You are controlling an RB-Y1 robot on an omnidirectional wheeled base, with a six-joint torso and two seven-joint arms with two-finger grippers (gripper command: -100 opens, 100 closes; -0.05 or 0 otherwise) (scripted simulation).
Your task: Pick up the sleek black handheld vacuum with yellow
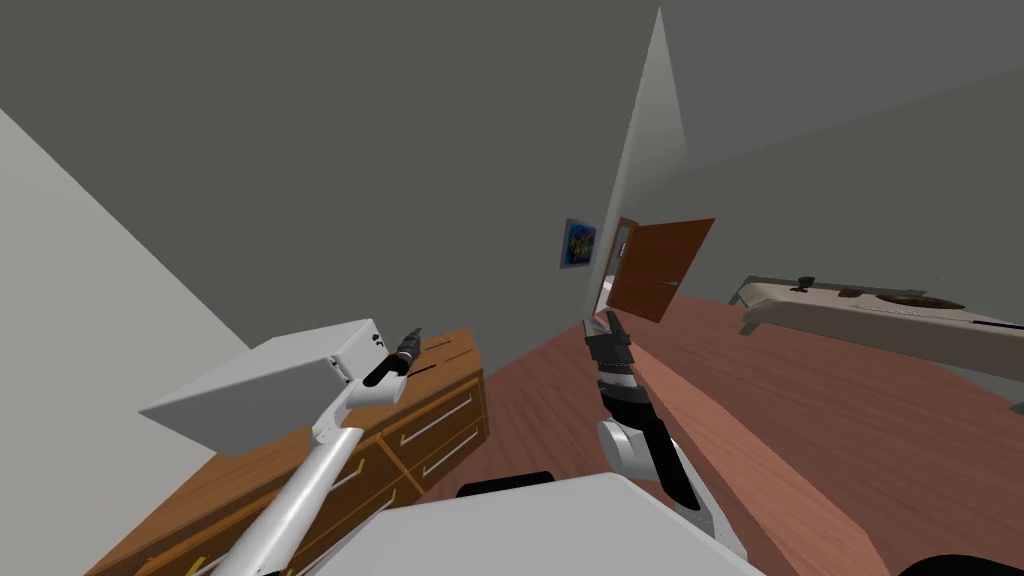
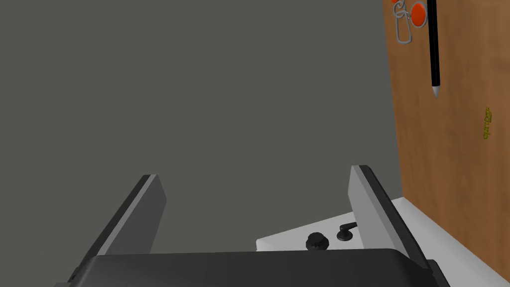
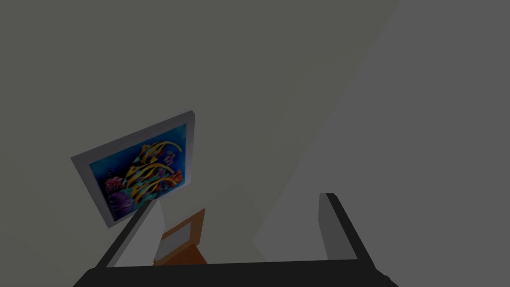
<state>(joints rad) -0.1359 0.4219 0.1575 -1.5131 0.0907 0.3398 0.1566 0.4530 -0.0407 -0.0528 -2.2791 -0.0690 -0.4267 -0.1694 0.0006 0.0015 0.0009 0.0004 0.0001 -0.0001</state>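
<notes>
Brown wooden dresser (image 2: 448,149) carrying a white box (image 2: 299,239) with black knobs, left gripper (image 2: 254,173) hovering just beside it, jaws standing wide, right gripper (image 1: 610,322) with jaws wide too

The left claw (image 2: 254,172) stands spread with nothing between its fingers and only the grey wall (image 2: 199,99) ahead. The white box (image 2: 289,240) with its two black knobs (image 2: 317,241) sits just beside one finger and blocks that side. Past the box the wooden surface (image 2: 448,164) is bare and passable, save for a small yellow-green thing and, near it, a black pen (image 2: 434,45) and an orange key ring (image 2: 409,17) lying close together, well apart from the claw. The right claw (image 1: 608,322), also spread, hangs over open floor (image 1: 800,420), well apart from the surface.
</notes>
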